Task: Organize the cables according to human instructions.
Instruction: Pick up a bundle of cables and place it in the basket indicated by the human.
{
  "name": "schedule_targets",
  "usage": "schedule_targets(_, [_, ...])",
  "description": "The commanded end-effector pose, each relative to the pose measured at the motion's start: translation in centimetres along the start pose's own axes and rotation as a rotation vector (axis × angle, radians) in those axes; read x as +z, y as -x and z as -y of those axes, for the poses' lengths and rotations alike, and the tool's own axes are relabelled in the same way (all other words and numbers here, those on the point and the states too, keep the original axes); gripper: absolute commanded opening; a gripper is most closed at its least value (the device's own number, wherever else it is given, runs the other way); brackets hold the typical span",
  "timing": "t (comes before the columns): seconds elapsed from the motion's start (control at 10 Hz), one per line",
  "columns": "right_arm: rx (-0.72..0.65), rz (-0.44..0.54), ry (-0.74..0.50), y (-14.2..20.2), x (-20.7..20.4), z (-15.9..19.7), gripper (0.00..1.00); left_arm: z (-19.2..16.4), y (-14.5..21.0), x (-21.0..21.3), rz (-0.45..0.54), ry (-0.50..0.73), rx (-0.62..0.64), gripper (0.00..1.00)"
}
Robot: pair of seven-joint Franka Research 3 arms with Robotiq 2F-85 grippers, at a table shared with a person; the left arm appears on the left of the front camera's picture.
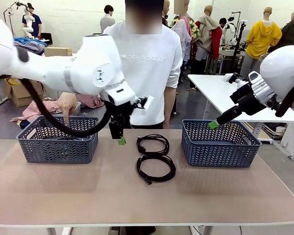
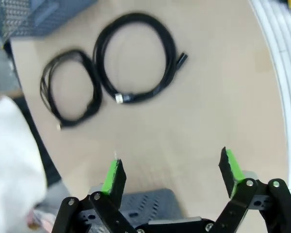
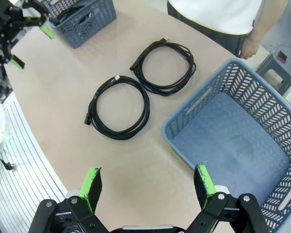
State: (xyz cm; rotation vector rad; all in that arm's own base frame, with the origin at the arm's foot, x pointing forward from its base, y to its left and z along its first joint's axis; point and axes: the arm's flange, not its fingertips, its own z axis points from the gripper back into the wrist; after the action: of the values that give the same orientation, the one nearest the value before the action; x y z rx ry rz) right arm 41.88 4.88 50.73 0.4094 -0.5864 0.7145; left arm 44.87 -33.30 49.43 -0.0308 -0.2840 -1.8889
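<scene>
Two black cable coils lie flat on the tan table (image 1: 63,196), in the gap between two blue baskets and clear of both. The far coil (image 1: 153,144) sits just behind the near coil (image 1: 156,168), and their edges appear to touch. The left claw (image 1: 121,140) hangs pointing down above the table, just beside the right end of the left basket (image 1: 56,149). Its own wrist camera shows the green pads spread wide with nothing between them. The right claw (image 1: 214,124) is tilted high up by the near side of the right basket (image 1: 220,147), also spread wide and holding nothing. The person's hand (image 1: 67,104) points one finger down at the far rim of the left basket. Something dark lies inside that basket; I cannot tell what.
</scene>
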Motion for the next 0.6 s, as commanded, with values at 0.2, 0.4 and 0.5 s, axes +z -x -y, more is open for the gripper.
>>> schedule_targets(0.2, [0.001, 0.022, -0.016, -0.1, 0.0, 0.2, 1.00, -0.9, -3.6, -4.7, -0.035, 0.063, -0.330, 1.00])
schedule_targets(0.4, [0.001, 0.022, -0.016, -0.1, 0.0, 0.2, 1.00, -0.6, -4.5, -6.4, -0.042, 0.083, -0.365, 1.00])
schedule_targets(0.5, [0.001, 0.022, -0.016, -0.1, 0.0, 0.2, 1.00, -0.5, -4.6, -6.8, -0.039, 0.089, -0.382, 1.00])
